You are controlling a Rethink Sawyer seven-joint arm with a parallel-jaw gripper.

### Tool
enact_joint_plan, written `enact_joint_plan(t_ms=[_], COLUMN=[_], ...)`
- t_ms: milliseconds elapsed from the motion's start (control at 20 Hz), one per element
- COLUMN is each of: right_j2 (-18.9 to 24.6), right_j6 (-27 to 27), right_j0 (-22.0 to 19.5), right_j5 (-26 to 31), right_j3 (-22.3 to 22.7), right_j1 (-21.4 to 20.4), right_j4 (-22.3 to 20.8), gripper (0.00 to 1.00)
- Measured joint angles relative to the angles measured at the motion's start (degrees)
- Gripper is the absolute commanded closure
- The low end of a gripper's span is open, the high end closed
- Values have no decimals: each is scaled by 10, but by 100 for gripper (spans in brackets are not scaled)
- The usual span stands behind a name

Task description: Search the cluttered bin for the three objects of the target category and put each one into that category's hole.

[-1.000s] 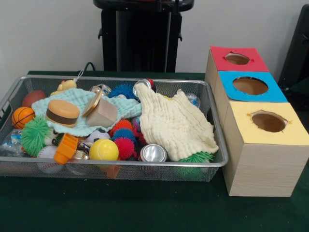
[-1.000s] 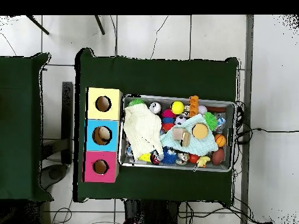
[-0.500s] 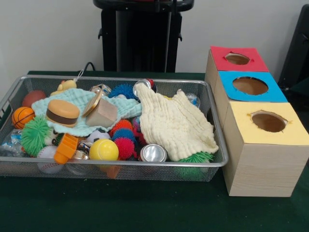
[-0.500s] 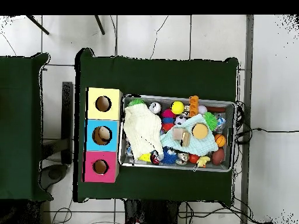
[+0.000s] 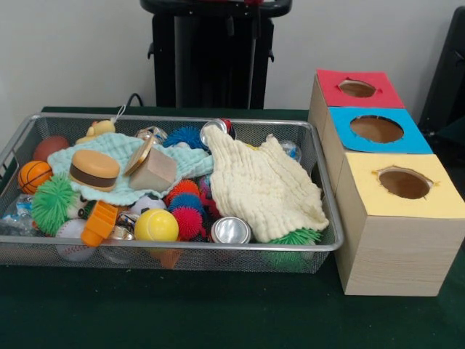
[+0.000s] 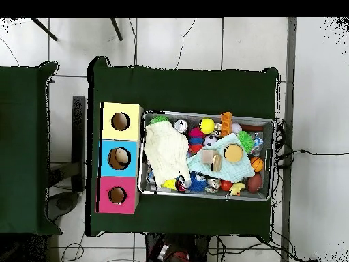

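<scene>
The cluttered bin (image 5: 182,245) is a wide silver wire mesh tray on the green table; it also shows in the overhead view (image 6: 204,114). Inside lie a cream cloth (image 5: 265,185), a mint cloth (image 5: 69,154) under a toy burger (image 5: 94,169), a wooden block (image 5: 154,173), a yellow ball (image 5: 155,225), a small basketball (image 5: 34,175), a green spiky ball (image 5: 52,203), a red spiky ball (image 5: 187,219) and a can (image 5: 230,230). Beside the bin stand three wooden boxes with holes, topped red (image 5: 334,98), blue (image 5: 341,138) and yellow (image 5: 363,196). The gripper shows only in part, at the top of the front view.
The robot's black pedestal (image 5: 214,54) stands behind the bin. In the overhead view the boxes (image 6: 109,158) sit in a row touching the bin's left end. A second green table (image 6: 24,150) stands at the left. Cables lie on the floor at the right.
A bit of the robot's red body now shows at the bottom of the overhead view. Nothing in the bin or at the boxes has moved.
</scene>
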Motion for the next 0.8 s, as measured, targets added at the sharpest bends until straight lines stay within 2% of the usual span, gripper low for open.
enact_joint_plan(t_ms=[800], right_j2=[13], right_j6=[0], right_j0=[0], right_j5=[84], right_j3=[-130], right_j1=[57], right_j4=[-6], gripper=[0])
